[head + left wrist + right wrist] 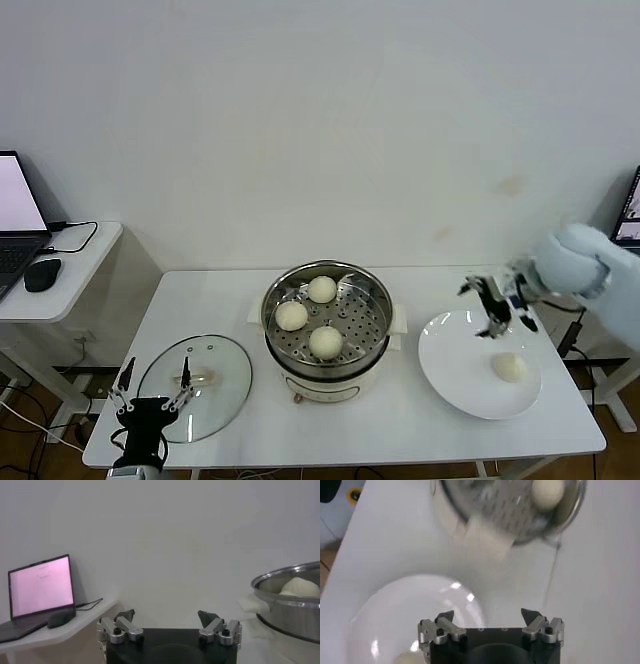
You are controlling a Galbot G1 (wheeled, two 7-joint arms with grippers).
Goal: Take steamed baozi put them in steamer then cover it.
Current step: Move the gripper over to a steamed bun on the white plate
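The steamer (362, 318) stands mid-table with three baozi in it (321, 289) (291, 315) (325, 342). A fourth baozi (509, 367) lies on the white plate (455, 365) to the right. My right gripper (497, 305) hovers open and empty over the plate's far edge. Its wrist view shows the gripper (489, 615) above the plate (395, 615), the steamer (520, 510) beyond. The glass cover (215, 355) lies flat on the table left of the steamer. My left gripper (155, 375) is open at the cover's near-left edge, holding nothing. Its wrist view shows the gripper (166, 616) and the steamer (290, 605).
A side table (95, 240) to the left carries a laptop (15, 225), a mouse (42, 273) and a cable. Another screen (630, 210) shows at the right edge. A white wall stands close behind the table.
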